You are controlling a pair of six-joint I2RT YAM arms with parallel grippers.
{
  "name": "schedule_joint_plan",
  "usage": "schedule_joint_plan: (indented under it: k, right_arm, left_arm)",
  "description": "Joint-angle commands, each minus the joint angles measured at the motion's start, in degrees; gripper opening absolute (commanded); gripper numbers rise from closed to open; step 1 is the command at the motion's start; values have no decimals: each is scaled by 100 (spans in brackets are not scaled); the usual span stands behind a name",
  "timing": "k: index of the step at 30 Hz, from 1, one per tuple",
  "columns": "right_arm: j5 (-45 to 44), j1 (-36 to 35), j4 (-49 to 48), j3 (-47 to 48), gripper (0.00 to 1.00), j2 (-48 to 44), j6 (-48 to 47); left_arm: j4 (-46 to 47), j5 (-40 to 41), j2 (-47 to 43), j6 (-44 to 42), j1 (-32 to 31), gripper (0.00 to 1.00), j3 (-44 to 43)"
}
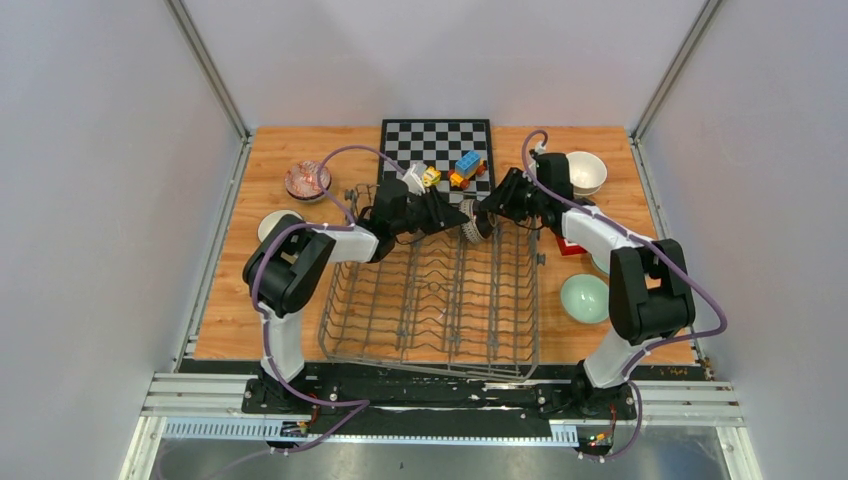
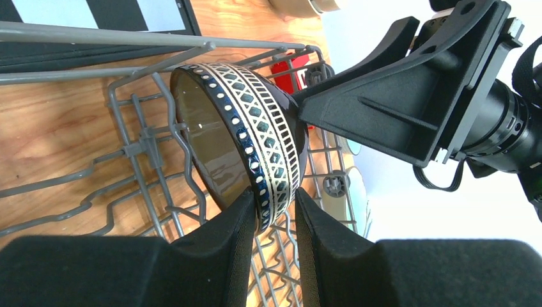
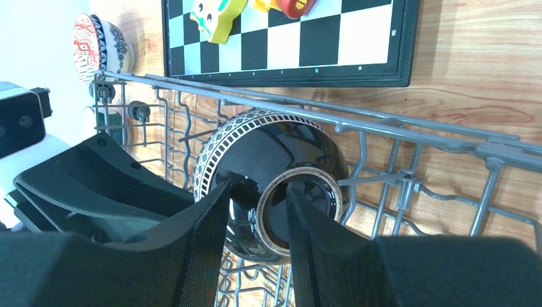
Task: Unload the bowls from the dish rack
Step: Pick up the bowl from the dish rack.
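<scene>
Black fingers of the left gripper (image 2: 273,195) fill the bottom of its wrist view. They are partly open around the rim of the dark-patterned bowl (image 2: 217,141), one finger inside it and one against its outer wall. Opposite, the right gripper (image 3: 259,188) is at the same bowl's underside, with the edge of the foot ring between its parted fingers.

The dish rack (image 1: 430,362) holds this bowl alone. It stands on edge among the tines by the rack's far rail, mouth toward the left arm; whether it rests on the wires cannot be told. It is glossy black outside with a tan-edged foot and brownish inside. A cream band of diamonds and ladder marks runs under a dark blue, white-dotted lip.

On the table (image 1: 225,330) around the rack sit a cream bowl (image 1: 586,172) and a pale mint bowl (image 1: 584,298) on the right, and a red-patterned bowl (image 1: 307,181) at far left. Beyond the rack, a chessboard (image 1: 437,140) carries toy blocks (image 1: 467,166).
</scene>
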State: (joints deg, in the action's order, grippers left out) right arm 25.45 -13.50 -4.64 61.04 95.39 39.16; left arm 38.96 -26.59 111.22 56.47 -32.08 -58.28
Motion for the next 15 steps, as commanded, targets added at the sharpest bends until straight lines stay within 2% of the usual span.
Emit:
schedule_joint_plan:
  k: [1,9,15]
  right_arm:
    - [124,32,117,-188,41,-72,64]
    - [153,64,83,-290,40,-106,103]
    - [186,108,51,-342,40,-146,129]
  left_arm:
    - [597,-322,99,116,-233,31,-288]
    - [570,-406,141,37,-350,31,-440]
    - [608,-416,146,52,-384,22,-474]
